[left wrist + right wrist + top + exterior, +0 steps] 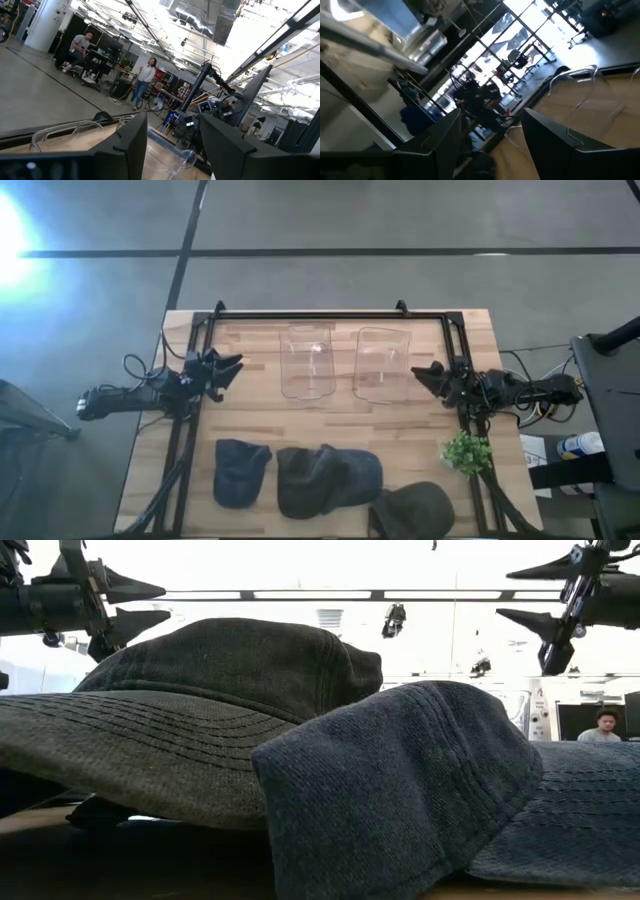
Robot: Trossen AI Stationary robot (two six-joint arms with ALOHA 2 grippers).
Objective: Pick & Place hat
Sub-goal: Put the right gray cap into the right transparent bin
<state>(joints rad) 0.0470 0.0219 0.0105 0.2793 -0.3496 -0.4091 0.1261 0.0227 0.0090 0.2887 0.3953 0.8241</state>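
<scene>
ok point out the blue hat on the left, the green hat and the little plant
blue hat (pixel 241 471), high view, middle of its crown
green hat (pixel 418 508), high view, top of its crown
little plant (pixel 466 452), high view, centre of the leaves

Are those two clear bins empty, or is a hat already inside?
Empty. From above, the left bin and right bin show only bare wood through them; all four hats lie on the table's near edge.

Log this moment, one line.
left gripper open, idle | right gripper open, moving | four hats on table, untouched | bins empty
</scene>
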